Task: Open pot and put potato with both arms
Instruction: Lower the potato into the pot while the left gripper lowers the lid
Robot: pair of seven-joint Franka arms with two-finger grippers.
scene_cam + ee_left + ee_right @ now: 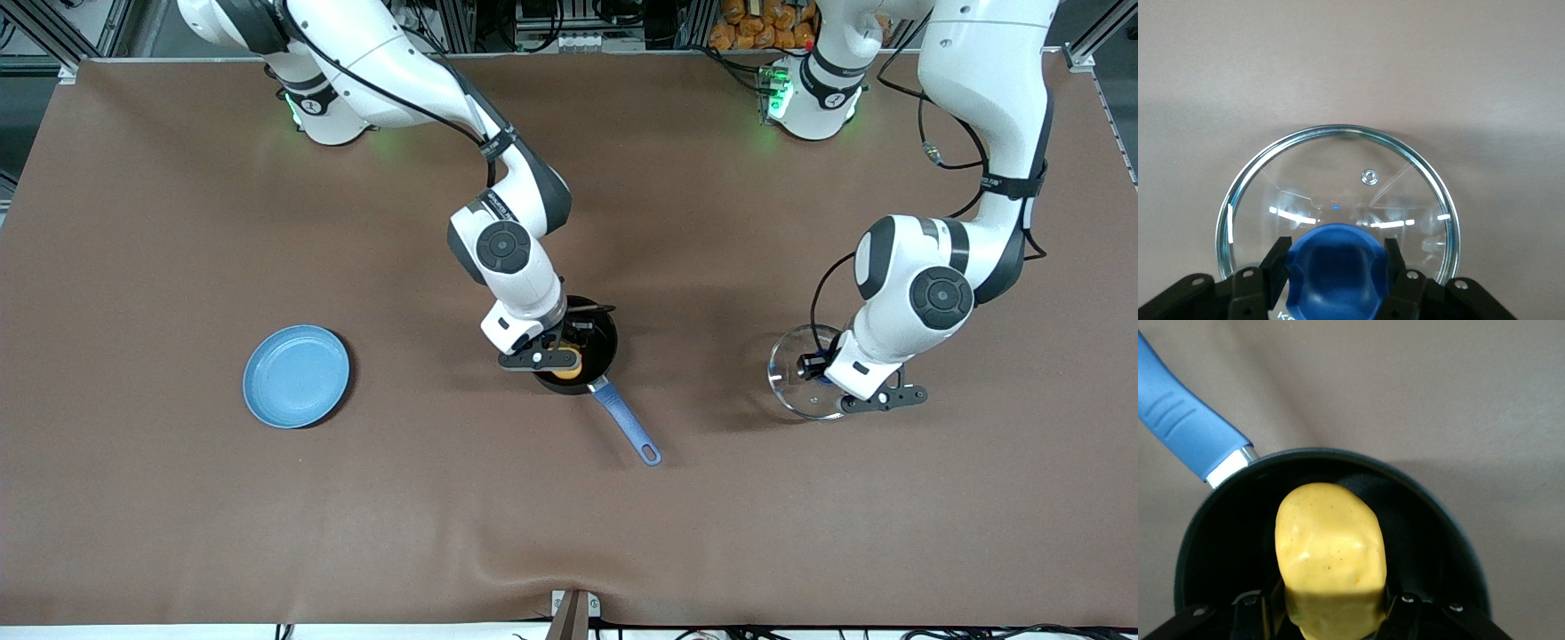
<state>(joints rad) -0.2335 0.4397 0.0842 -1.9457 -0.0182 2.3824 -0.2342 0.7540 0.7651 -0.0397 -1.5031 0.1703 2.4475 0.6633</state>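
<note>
The black pot (597, 342) stands open at the table's middle, its blue handle (625, 420) pointing toward the front camera. My right gripper (563, 357) is over the pot's mouth, shut on the yellow potato (1330, 553), which hangs inside the pot's rim (1338, 457). The glass lid (793, 369) is toward the left arm's end of the table, low over or on the cloth. My left gripper (1335, 267) is shut on the lid's blue knob (1337, 270); the lid's rim (1338, 128) shows around it.
A flat blue plate (296, 375) lies toward the right arm's end of the table. The brown cloth covers the whole table, with a small wrinkle at the front edge (498, 564).
</note>
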